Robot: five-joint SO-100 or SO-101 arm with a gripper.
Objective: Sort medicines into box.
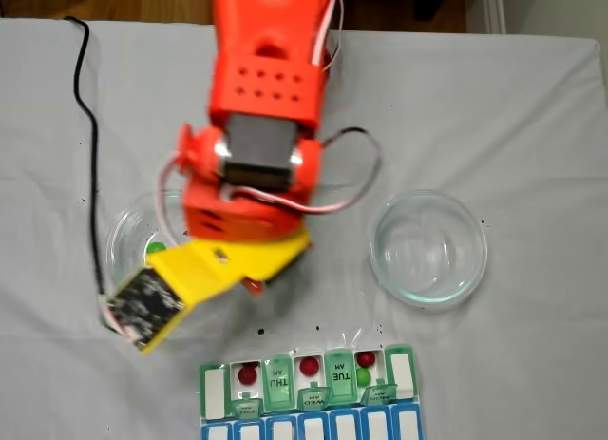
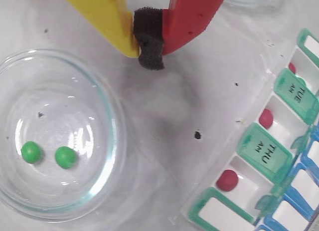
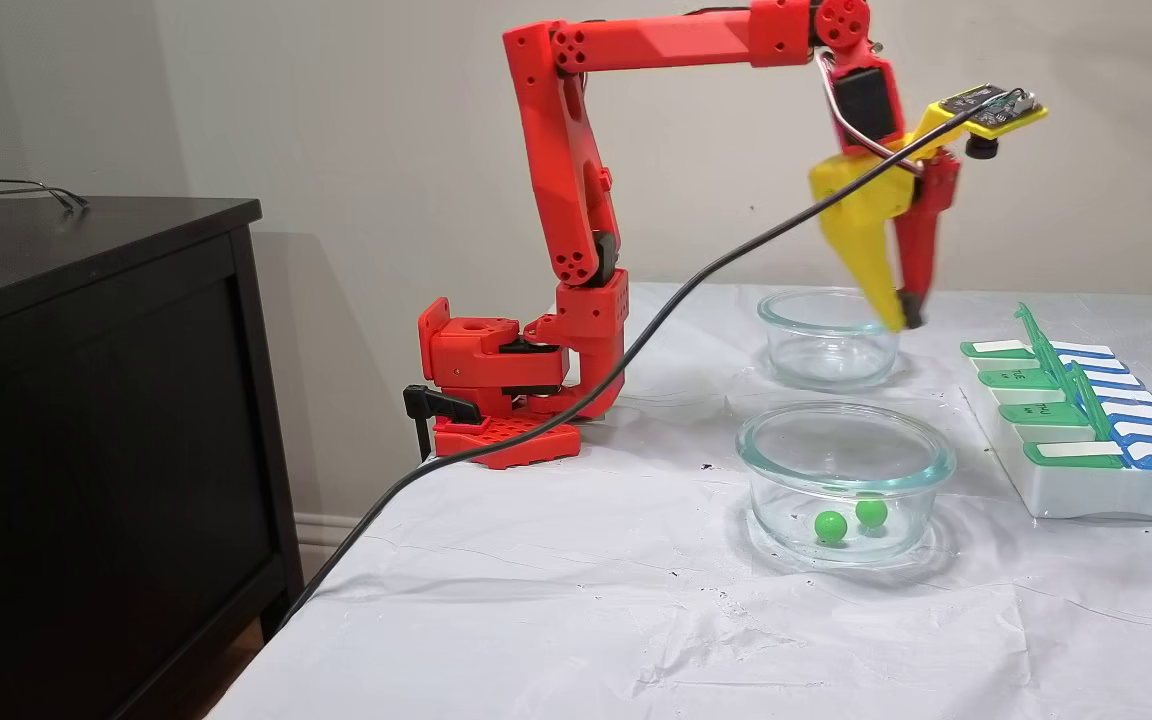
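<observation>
Two green medicines (image 2: 31,152) (image 2: 65,157): lying side by side, just apart, in the left-hand glass bowl (image 2: 107,111) in the wrist view, waiting to be picked
Fingers (image 2: 148,41): hanging high over the worktop (image 2: 179,106), between that bowl and the box, with the yellow finger (image 2: 107,19) and red finger (image 2: 192,16) pressed together on their own black foam pad; nothing seems to be held between them
Step in hand, as I judge it: heading to the green pair for the next pick
Doing it well: opening the fingers before descending, coming down inside the bowl's rim without knocking the glass, straddling one ball only, and closing gently, since a small glossy ball is likely to roll or squirt out
Risk: nudging the neighbouring ball, or scraping the curved glass floor
Second glass bowl (image 1: 427,247): sitting well to the right of the arm in the fixed view from above, appearing empty
Box (image 1: 401,373): lying at the near edge of the worktop in that view, three green lids flipped up, the others shut
Box contents, left to right in that view: red ball (image 1: 248,373), red ball (image 1: 308,366), then a red ball (image 1: 366,358) sharing a compartment with a green ball (image 1: 363,376)
Blue-lidded row (image 1: 313,428): adjoining the green row, lids down, contents hidden
Progress, judged: four of six placed, two green ones remaining
</observation>
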